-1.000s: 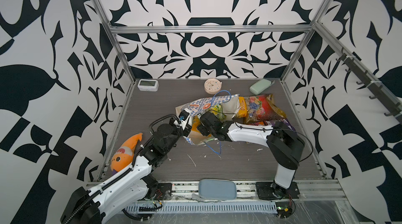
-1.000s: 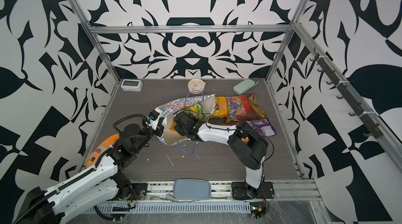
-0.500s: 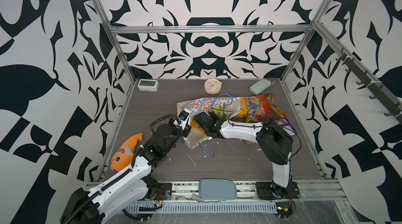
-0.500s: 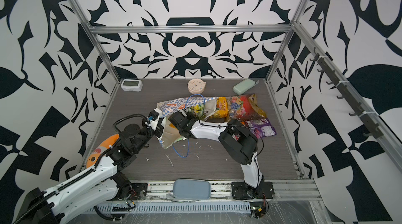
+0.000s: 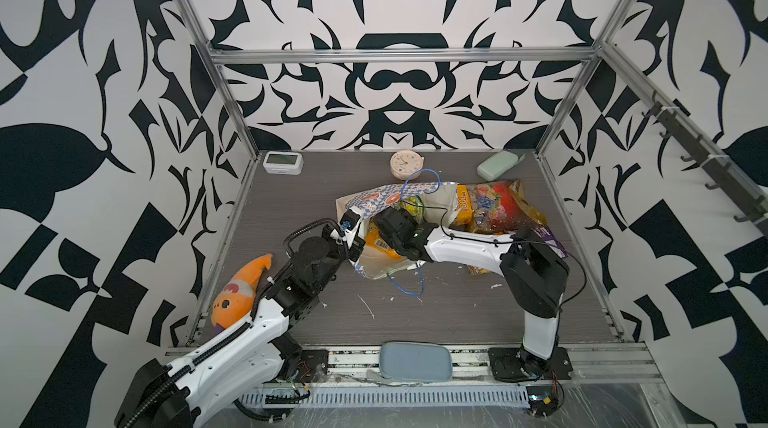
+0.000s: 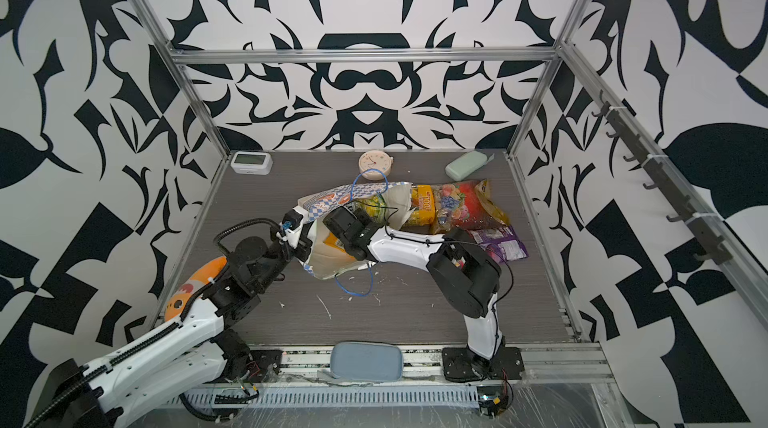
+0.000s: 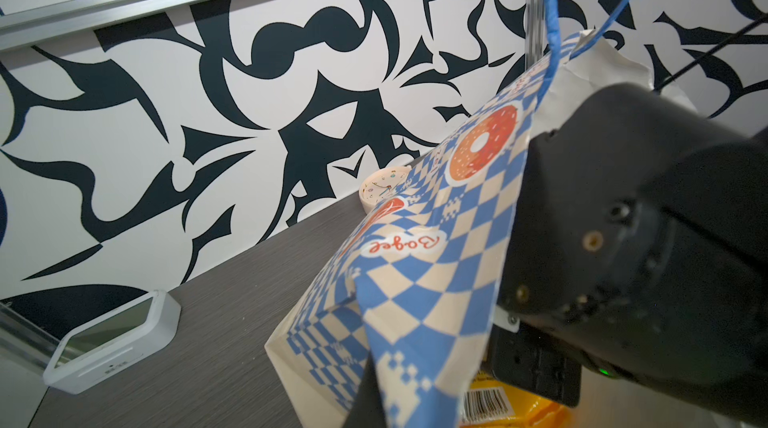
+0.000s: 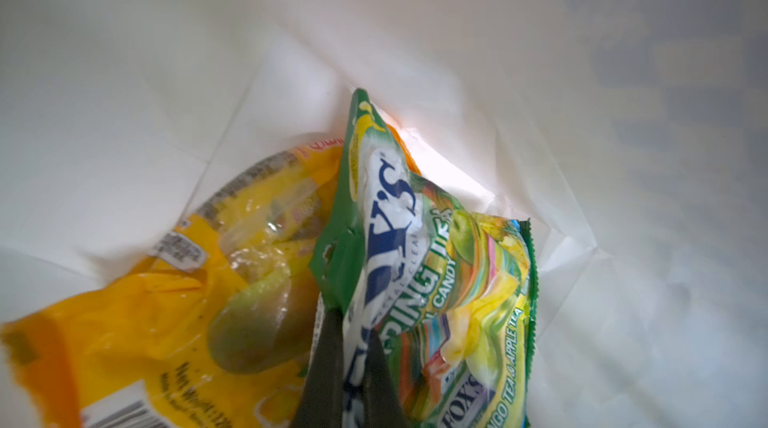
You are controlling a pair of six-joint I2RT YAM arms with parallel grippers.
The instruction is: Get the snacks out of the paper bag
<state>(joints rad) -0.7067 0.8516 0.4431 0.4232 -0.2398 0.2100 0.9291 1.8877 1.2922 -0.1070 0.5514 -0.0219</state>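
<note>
The paper bag (image 5: 390,201) (image 6: 332,199) lies on its side mid-table, its mouth facing the front. My left gripper (image 5: 353,234) (image 7: 376,380) is shut on the bag's blue-checked edge (image 7: 415,280) and holds it up. Reaching inside the bag, my right gripper (image 5: 384,234) (image 8: 353,367) is shut on the top edge of a green-yellow FOX'S packet (image 8: 449,280). A yellow-orange packet (image 8: 187,322) lies beside that one in the bag. To the right of the bag lie another yellow-orange packet (image 5: 463,207), a multicoloured candy pack (image 5: 498,205) and a purple packet (image 6: 503,243).
An orange plush fish (image 5: 239,288) lies by the left wall beside my left arm. At the back stand a white digital clock (image 5: 282,161), a round clock (image 5: 405,164) and a mint green case (image 5: 496,164). A loose blue cord handle (image 5: 407,284) trails in front of the bag.
My right gripper has moved slightly toward the back inside the bag and shut on the green-yellow packet. The bag has shifted a little. The left gripper kept its hold.
</note>
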